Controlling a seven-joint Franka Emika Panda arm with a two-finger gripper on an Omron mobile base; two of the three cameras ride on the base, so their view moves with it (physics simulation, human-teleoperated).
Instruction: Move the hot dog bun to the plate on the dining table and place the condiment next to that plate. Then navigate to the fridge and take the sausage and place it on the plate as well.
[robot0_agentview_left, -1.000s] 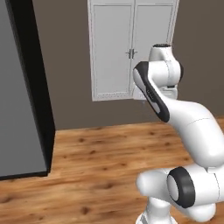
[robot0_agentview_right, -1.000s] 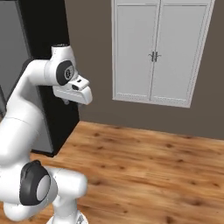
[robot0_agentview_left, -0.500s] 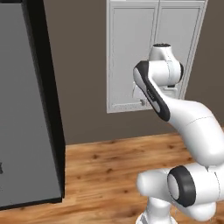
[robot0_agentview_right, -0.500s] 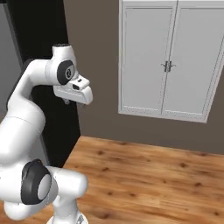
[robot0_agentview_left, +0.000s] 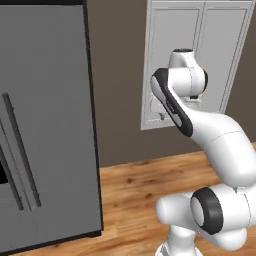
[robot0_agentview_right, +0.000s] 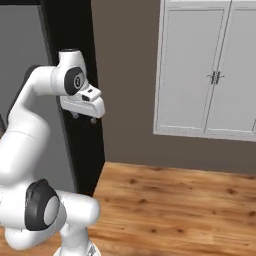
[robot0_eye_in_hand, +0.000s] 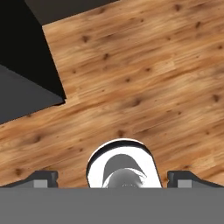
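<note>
The fridge (robot0_agentview_left: 45, 125) is a tall grey block on the left, its doors shut and long vertical handles (robot0_agentview_left: 20, 150) on its front. From the other side I see its dark flank (robot0_agentview_right: 70, 50), and its lower corner (robot0_eye_in_hand: 22, 65) is at upper left in the hand view. My gripper (robot0_agentview_right: 84, 118) hangs raised beside the fridge, pointing down at the floor. Its fingertips (robot0_eye_in_hand: 41, 177) stand wide apart, so the gripper (robot0_eye_in_hand: 113, 177) is open and holds nothing. The hot dog bun, plate, dining table, condiment and sausage are out of view.
White panelled double doors (robot0_agentview_left: 200, 60) are set in the brown back wall, to the right of the fridge (robot0_agentview_right: 210, 70). Wooden plank floor (robot0_agentview_right: 175, 200) stretches from the base to that wall.
The whole picture has shifted, so the base has moved. The fridge now fills more of the left base view and the white doors sit further right. The arm's pose is unchanged.
</note>
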